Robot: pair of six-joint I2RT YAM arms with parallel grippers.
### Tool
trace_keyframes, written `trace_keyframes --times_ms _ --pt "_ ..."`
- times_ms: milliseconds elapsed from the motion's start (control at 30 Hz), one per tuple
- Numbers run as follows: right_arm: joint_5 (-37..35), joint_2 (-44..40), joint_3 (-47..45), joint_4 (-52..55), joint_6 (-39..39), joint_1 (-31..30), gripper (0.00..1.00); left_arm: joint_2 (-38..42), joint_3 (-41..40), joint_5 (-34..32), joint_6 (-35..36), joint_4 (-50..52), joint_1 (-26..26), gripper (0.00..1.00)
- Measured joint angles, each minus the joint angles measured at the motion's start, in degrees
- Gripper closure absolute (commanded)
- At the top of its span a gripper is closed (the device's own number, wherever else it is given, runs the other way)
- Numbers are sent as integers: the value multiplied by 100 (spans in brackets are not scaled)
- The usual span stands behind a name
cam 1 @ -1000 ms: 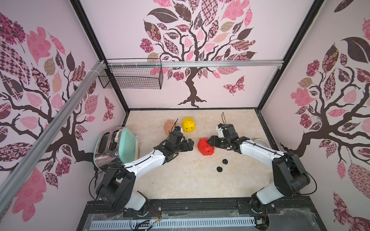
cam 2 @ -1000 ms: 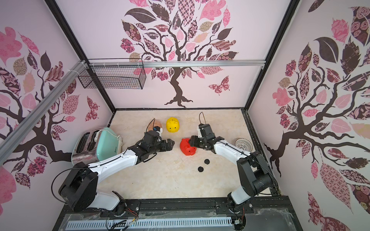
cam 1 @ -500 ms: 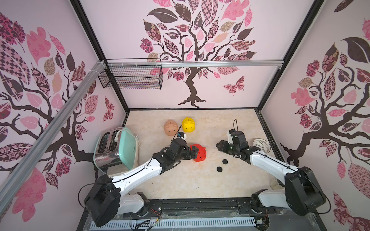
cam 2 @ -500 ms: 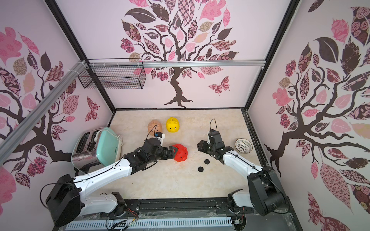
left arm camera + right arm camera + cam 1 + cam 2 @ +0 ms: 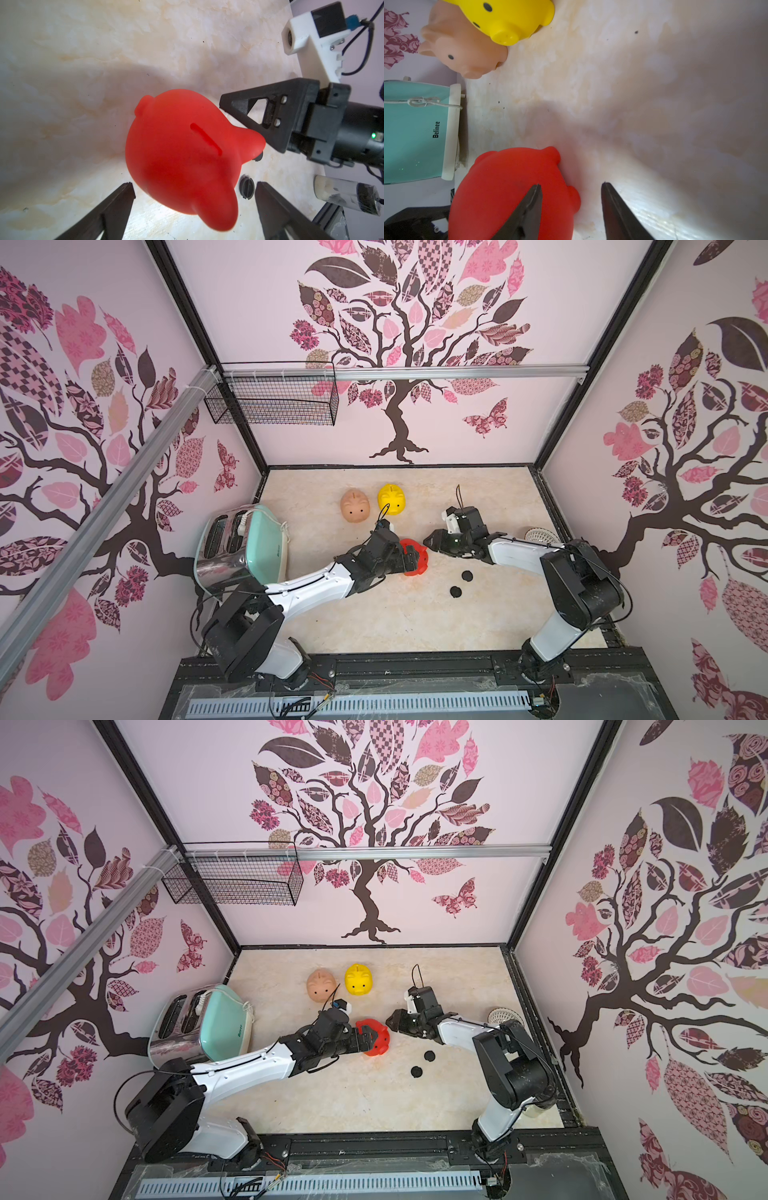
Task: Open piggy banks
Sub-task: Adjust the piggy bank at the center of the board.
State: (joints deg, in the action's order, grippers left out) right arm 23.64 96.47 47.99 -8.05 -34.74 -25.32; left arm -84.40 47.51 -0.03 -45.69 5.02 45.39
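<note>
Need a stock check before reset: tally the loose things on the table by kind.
Pigs: 3, peach, yellow, red
Plugs: 2
Toaster: 1
Bowl: 1
Total: 7

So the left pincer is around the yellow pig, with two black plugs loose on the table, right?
No: the left pincer straddles the red pig, as the left wrist view shows; the yellow pig stands apart. The black plugs do lie loose.
</note>
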Motion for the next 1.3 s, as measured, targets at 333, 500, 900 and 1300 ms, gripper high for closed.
trace_keyframes --times_ms 333,500,900,1300 --pt "131 -855 -979 -319 -262 -72 49 -557 555 282 35 -144 -498 2" --pt "-240 -1412 -1244 -79 -260 -87 46 -542 686 306 459 127 -533 2" --pt "-1773 -3314 -2151 616 -293 -42 38 -243 1274 -1078 1425 1421 595 2" --pt "-2083 -3689 -2262 863 -282 -11 38 -1204 2374 -1987 1143 2800 1060 2"
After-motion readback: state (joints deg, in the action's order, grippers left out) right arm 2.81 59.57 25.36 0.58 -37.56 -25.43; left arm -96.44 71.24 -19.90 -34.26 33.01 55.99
